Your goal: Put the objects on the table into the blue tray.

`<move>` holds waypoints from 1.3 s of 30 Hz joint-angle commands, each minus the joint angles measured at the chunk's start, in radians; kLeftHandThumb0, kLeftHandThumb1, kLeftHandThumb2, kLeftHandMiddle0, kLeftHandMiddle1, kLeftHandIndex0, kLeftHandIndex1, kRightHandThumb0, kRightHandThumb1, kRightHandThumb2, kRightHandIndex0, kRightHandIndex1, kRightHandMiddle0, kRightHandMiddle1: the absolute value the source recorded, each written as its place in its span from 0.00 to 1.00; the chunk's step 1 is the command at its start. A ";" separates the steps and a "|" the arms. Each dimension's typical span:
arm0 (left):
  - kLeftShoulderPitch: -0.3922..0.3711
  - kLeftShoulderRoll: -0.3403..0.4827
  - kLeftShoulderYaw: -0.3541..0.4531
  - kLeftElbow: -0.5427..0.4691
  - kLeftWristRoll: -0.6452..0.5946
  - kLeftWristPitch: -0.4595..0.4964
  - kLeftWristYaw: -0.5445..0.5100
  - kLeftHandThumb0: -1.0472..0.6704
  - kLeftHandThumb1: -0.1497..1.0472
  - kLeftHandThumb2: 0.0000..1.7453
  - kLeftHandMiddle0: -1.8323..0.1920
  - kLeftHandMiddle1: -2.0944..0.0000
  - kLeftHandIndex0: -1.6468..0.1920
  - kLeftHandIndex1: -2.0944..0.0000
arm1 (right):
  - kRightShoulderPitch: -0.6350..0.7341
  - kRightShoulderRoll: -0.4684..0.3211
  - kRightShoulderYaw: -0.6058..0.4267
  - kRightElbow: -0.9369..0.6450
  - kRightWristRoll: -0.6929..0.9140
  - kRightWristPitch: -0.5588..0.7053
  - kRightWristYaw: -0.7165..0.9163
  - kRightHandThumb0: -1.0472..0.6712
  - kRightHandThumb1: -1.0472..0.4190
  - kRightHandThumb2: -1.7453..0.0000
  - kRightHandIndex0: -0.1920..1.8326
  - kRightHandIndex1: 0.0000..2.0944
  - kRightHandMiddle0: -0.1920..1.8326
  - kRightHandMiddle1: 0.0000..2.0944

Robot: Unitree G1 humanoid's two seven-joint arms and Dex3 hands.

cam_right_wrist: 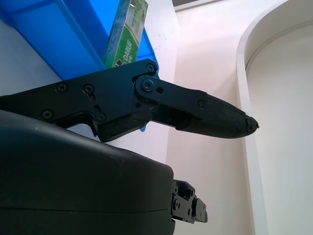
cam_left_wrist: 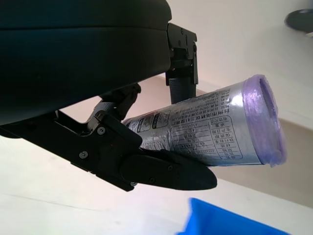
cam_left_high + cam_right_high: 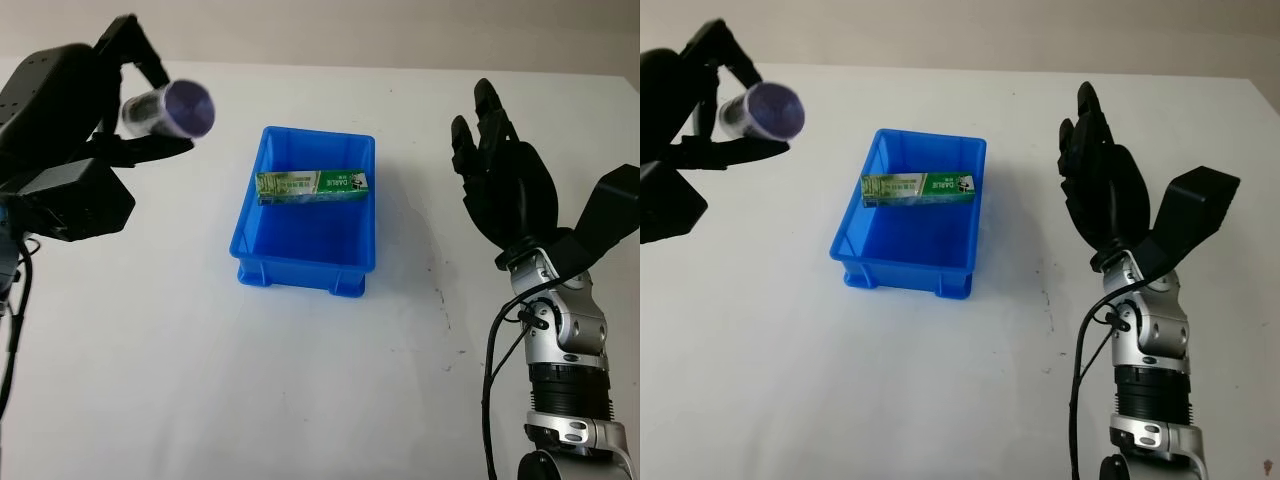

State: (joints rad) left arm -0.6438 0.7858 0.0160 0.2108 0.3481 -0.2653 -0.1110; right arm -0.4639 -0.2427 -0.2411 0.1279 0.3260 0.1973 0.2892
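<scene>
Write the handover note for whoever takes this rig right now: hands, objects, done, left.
Left hand: shut on the silver can with the purple end, held in the air to the left of the blue tray and lying roughly sideways, not yet over it.
Right hand: open, raised above the table to the right of the tray, holding nothing.
Done: the green box is already in the tray, lying across its middle.
Left: carry the can over the tray and release it inside.
</scene>
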 commanded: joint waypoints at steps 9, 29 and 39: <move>-0.094 -0.159 -0.060 -0.182 0.006 0.160 -0.081 0.35 1.00 0.28 0.39 0.00 0.67 0.00 | 0.009 0.001 0.000 -0.027 0.011 0.011 -0.007 0.16 0.00 0.59 0.00 0.00 0.00 0.00; -0.204 -0.311 -0.283 0.089 0.170 0.103 -0.169 0.36 1.00 0.28 0.32 0.00 0.57 0.00 | 0.015 -0.007 0.005 -0.054 -0.003 0.010 -0.031 0.17 0.00 0.57 0.00 0.00 0.00 0.00; -0.229 -0.227 -0.386 -0.024 0.387 0.292 -0.445 0.17 1.00 0.28 0.83 0.53 0.93 0.51 | 0.014 -0.005 0.003 -0.049 -0.001 0.011 -0.027 0.17 0.00 0.57 0.00 0.00 0.00 0.00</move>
State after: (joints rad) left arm -0.8698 0.5425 -0.3584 0.2086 0.7292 0.0259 -0.5410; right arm -0.4579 -0.2404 -0.2367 0.0857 0.3245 0.2097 0.2599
